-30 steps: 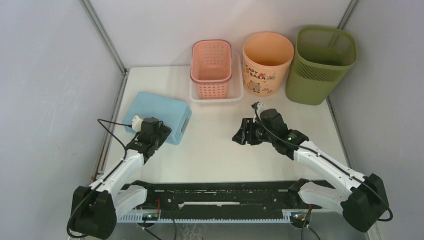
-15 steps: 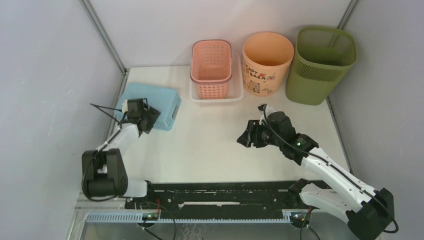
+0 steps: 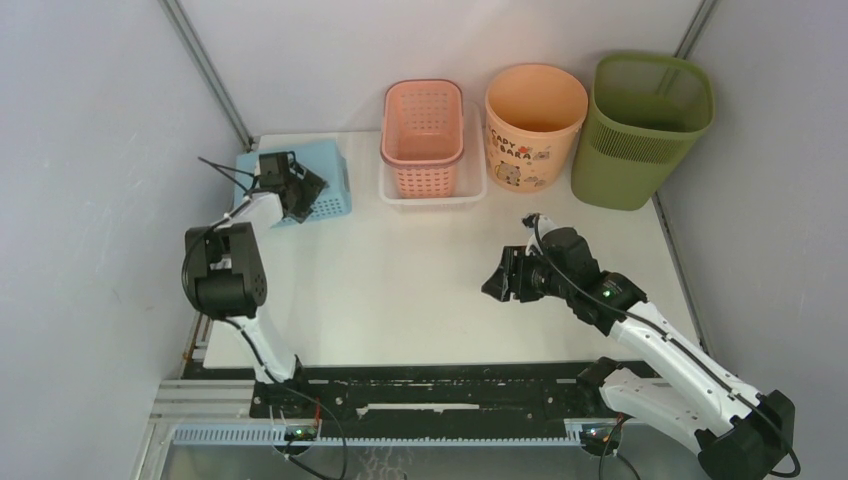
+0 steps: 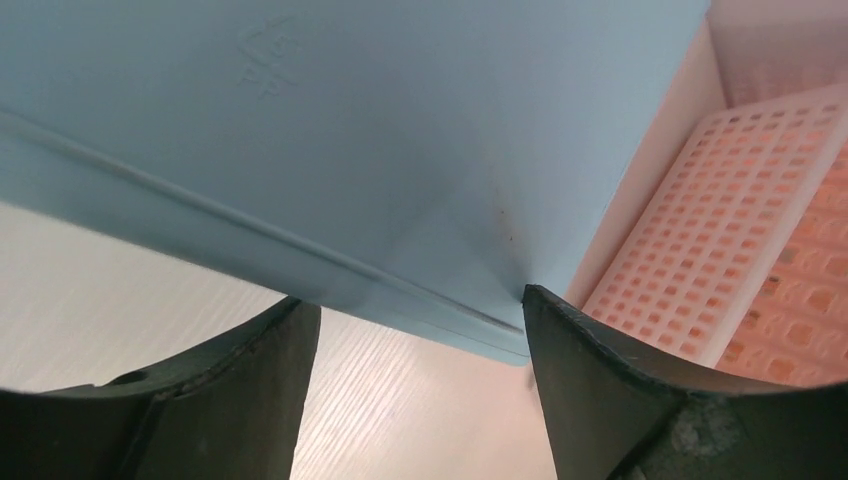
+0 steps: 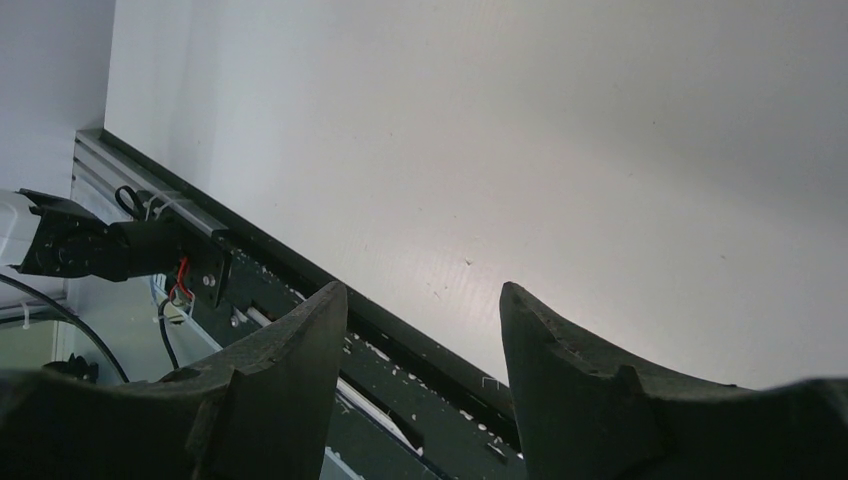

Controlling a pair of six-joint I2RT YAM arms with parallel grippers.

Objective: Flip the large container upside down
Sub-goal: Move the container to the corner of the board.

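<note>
Green bin (image 3: 645,140) upright, far right corner. Left pincer (image 3: 305,188) open at blue basket (image 3: 328,185); right pincer (image 3: 497,278) open, empty, above tabletop (image 3: 400,280).

The table (image 3: 420,270) has a plain white top, walled in on the left, the far side and the right. Four things stand along its far edge. At the far left corner sits a blue basket (image 3: 330,180), its solid bottom facing up; whether it lies flat cannot be told. Next to it, near the middle, is a clear shallow tray (image 3: 480,190) with a pink basket (image 3: 422,140) standing in it. Just right of the tray stands a peach bucket (image 3: 533,125), mouth up. A green bin (image 3: 640,130) stands upright in the far right corner, close beside the bucket. A black rail (image 3: 450,390) runs along the near edge.
</note>
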